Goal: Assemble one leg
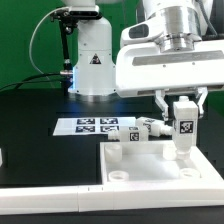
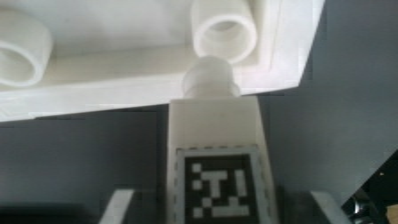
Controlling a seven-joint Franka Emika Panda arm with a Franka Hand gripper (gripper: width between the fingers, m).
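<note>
Tabletop (image 1: 30, 110), black, carries the work, and the large white tray-like panel (image 1: 150, 168) lies flat across the lower part of the exterior view, sockets facing up so that legs can go in from above. Behind it, at mid-frame, the marker board (image 1: 95, 125) lies flat, with what look like spare tagged legs (image 1: 148, 128) just beside its end toward the exterior view's right. At the exterior view's right the gripper (image 1: 183, 112) hangs above the panel's near corner, fingers closed on the leg (image 1: 184, 135) and pressing its two side faces, which holds it upright with the tagged face outward. The wrist view shows the same grip (image 2: 217, 205): the leg (image 2: 217, 140) runs straight out between the fingers (image 2: 121, 205), threaded stub (image 2: 210, 78) leading. That stub points toward the round corner socket (image 2: 228, 30) but sits short of it, by the panel's edge (image 2: 107, 95); contact cannot be judged. Alignment looks like the step in hand.
</note>
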